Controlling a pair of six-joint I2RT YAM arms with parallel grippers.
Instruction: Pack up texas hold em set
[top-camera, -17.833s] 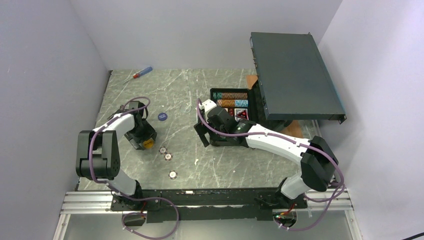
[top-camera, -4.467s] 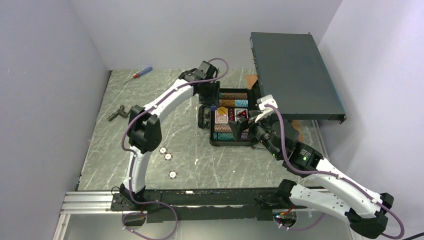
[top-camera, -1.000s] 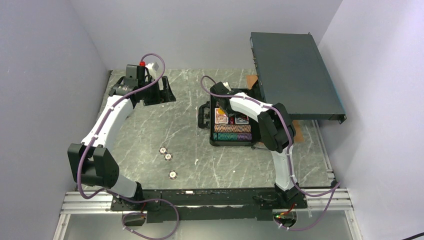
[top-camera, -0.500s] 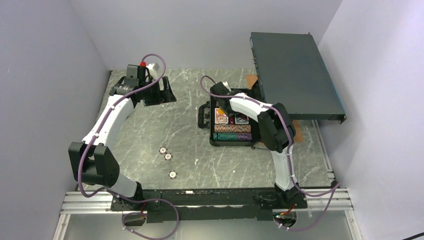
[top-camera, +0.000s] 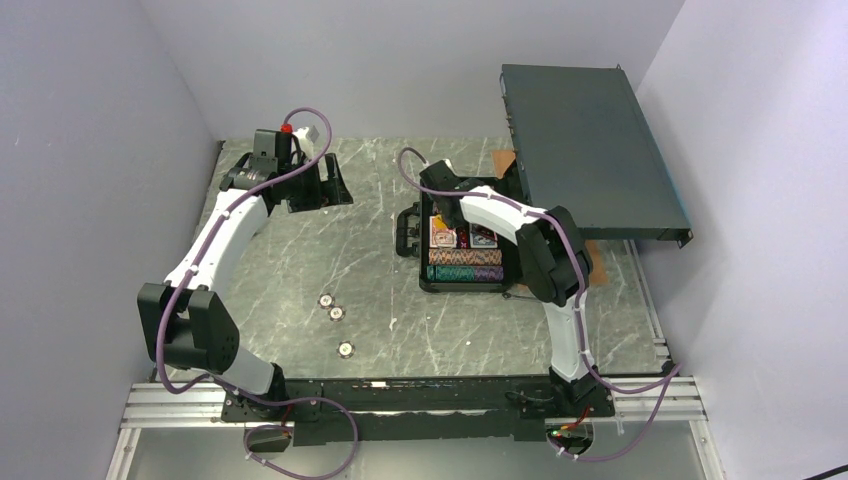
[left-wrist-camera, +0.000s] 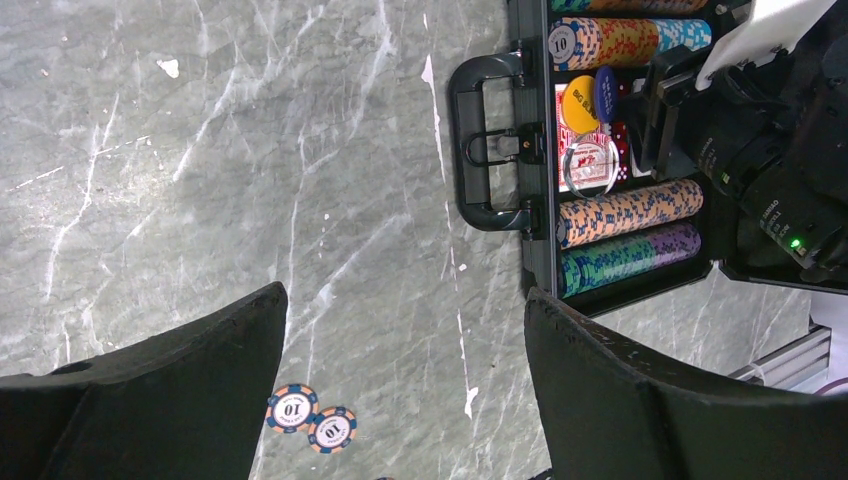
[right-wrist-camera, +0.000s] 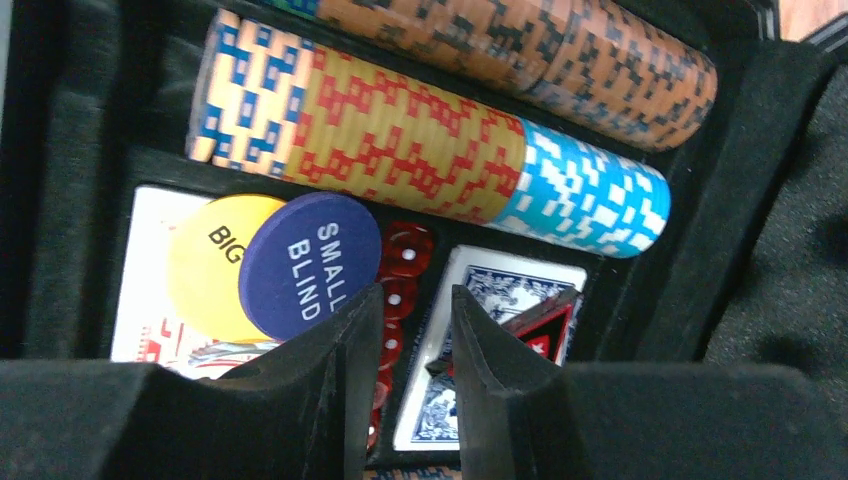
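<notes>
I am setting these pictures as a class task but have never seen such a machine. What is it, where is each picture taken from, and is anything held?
Two white robot arms are bolted at the table's near edge. The wide picture comes from a fixed camera above and behind them; the other two from cameras on the wrists. The left claw stands wide open over the grey marble table, empty. The right claw, narrowly parted and holding nothing visible, hovers over the open small dark grey hard case, above rows of striped poker chips, red dice and a blue Small Blind button. Three loose striped chips lie on the table. A large flat dark metal box stands far right.
</notes>
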